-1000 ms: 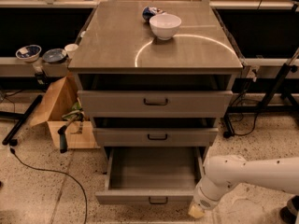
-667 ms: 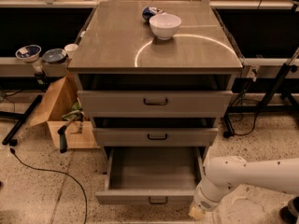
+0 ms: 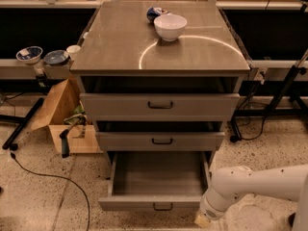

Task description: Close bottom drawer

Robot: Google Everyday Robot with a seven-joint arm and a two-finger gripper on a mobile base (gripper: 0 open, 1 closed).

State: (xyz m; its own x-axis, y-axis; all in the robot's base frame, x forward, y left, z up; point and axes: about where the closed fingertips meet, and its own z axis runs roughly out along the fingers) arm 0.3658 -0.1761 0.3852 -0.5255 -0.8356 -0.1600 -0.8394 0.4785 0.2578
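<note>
1. A single camera view faces the cabinet [image 3: 120, 52] head-on from in front, raised above its top and tilted downward.
2. The cabinet fills the middle of the frame: the white bowl [image 3: 170, 27] on top lies far, and the open bottom drawer [image 3: 159, 179] lies near, at the lower edge.
3. The distance is moderate, with floor showing left and right.
4. The arm [image 3: 260, 184] enters from the near right, and the gripper [image 3: 203, 219] sits just beside the bottom drawer's right front corner.

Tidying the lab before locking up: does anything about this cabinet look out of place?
Yes: the grey-beige bottom drawer with the dark pull handle stands pulled far out, its bare interior exposed, while the middle drawer and top drawer sit further in. The robot's gripper is low beside its front right corner.
</note>
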